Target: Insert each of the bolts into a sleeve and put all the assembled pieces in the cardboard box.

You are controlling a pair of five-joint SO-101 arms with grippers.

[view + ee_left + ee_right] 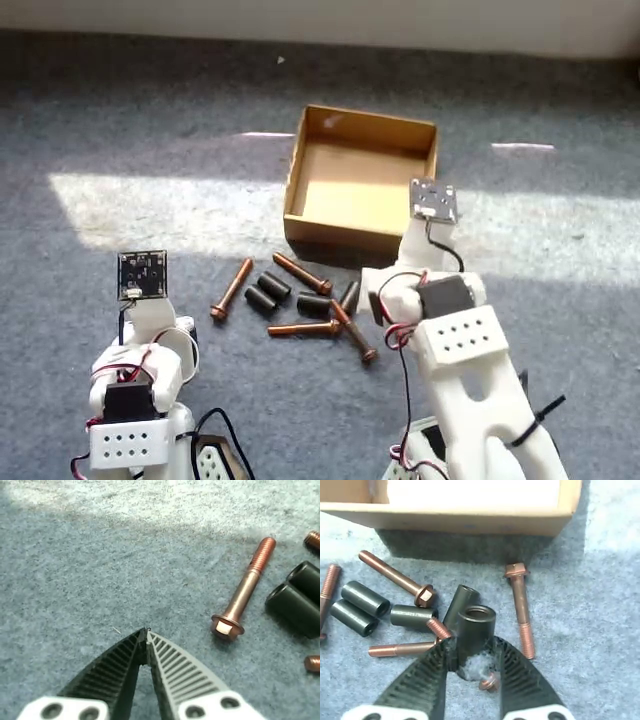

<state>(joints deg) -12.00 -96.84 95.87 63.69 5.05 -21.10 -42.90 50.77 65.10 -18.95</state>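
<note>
- Counting from the right wrist view gives five copper bolts on the grey carpeted surface point(120, 120). They are a long bolt point(392, 576) nearest the box, a flat bolt point(400, 650) below it, a lone bolt point(520, 611) off to one side, a crossing bolt point(439, 628) that passes under the gripper, and an edge bolt point(329, 592) cut off by the frame.
- Five dark sleeves lie among them. A first sleeve point(366, 598) and a second sleeve point(352, 617) lie side by side, and a third sleeve point(412, 616) is just beside the long bolt's head. A fourth sleeve point(463, 599) stands tilted, touching the upright sleeve point(476, 622).
- From the high view, the whole cluster sits just in front of the open cardboard box point(362, 232), between the two arms.
- The right gripper point(472, 647) is part open, its two ribbed fingers point(432, 675) pressed against opposite sides of the upright sleeve, whose bore faces the camera.
- The left gripper point(147, 632) is fully closed with its tips meeting, has hold of nothing, and is poised over bare carpet near the edge bolt's head.
</note>
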